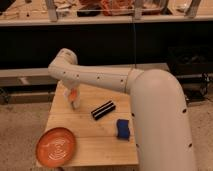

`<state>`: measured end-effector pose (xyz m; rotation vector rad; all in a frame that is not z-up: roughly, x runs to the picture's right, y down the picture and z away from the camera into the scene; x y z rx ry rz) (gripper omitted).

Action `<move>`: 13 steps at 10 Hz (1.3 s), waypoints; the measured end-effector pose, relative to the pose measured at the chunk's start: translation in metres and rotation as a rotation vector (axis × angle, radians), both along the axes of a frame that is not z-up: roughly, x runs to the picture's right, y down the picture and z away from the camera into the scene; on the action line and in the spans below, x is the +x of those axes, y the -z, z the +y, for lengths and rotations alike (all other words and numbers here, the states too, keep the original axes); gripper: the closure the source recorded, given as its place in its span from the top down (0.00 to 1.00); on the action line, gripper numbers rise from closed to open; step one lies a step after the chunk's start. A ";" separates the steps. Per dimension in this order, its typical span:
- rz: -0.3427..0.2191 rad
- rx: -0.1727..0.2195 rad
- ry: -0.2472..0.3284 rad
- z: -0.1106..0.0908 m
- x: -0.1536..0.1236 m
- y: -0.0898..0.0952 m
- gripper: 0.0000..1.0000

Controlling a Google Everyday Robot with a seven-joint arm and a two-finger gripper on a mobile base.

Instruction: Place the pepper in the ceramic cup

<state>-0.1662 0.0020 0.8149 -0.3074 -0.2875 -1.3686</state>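
My gripper [73, 98] hangs at the end of the white arm over the far left part of the wooden table [100, 135]. The small orange pepper [73, 94] shows between its fingers, and the gripper is shut on it. The pale whitish shape by the pepper is part of the gripper. I cannot tell whether the pepper touches anything below it, such as a cup's rim.
A black striped bar [103, 110] lies mid-table to the right of the gripper. A blue sponge-like block [123, 128] sits near the right edge. A large orange plate with white swirls [56, 146] lies at the front left corner. A dark shelf stands behind the table.
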 end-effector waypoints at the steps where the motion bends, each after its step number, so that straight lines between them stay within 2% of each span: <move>1: -0.003 0.002 0.004 0.000 0.000 -0.001 0.00; 13: -0.052 0.042 0.046 0.006 -0.017 -0.009 0.00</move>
